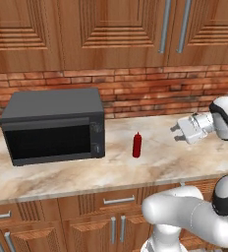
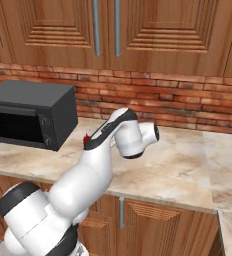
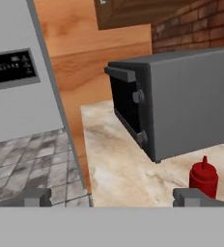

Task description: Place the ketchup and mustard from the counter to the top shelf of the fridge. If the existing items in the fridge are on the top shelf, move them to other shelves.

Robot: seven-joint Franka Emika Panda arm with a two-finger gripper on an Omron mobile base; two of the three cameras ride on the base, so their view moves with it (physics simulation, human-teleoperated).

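Note:
The ketchup (image 1: 137, 145), a small all-red squeeze bottle, stands upright on the beige marbled counter (image 1: 135, 172) just right of the microwave. My gripper (image 1: 177, 132) hovers over the counter to the bottle's right, pointing left toward it, a short gap away. In the hand view the fingertips (image 3: 36, 197) stand wide apart, open with nothing between them, and the ketchup (image 3: 203, 176) sits beside the right tip. In the right base view my arm hides most of the ketchup (image 2: 87, 138). The grey fridge (image 3: 17, 91) front stands past the counter's end. Mustard, top shelf and existing items are out of view.
A dark grey microwave (image 1: 54, 125) takes up the counter's left part, close beside the bottle. A red brick wall (image 1: 135, 88) and brown upper cabinets (image 1: 111, 29) rise behind. Grey floor tiles (image 3: 32, 159) lie below the fridge front.

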